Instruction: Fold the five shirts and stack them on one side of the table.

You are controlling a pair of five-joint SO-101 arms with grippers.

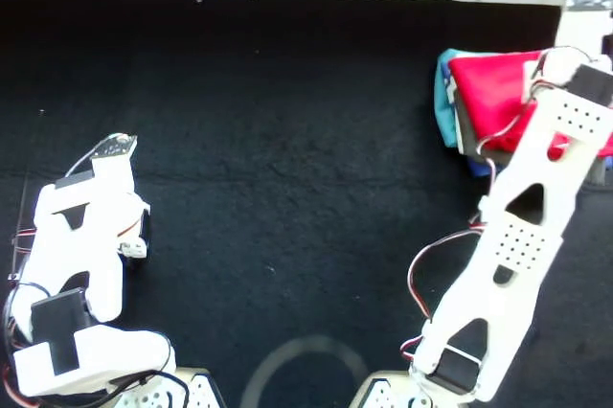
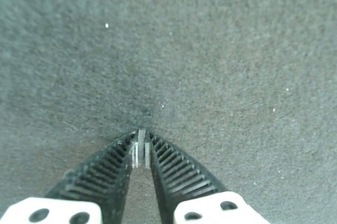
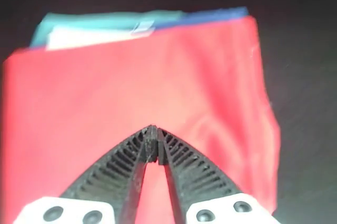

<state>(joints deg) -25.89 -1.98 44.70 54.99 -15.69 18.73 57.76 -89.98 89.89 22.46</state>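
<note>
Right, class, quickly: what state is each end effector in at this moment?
Left end effector: closed, empty, over the black table.
Right end effector: closed, gripping nothing, over the red shirt.

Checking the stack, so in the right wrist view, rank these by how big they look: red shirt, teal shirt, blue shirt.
1. red shirt, by far largest.
2. teal shirt, a strip.
3. blue shirt, a thinner edge.
</note>
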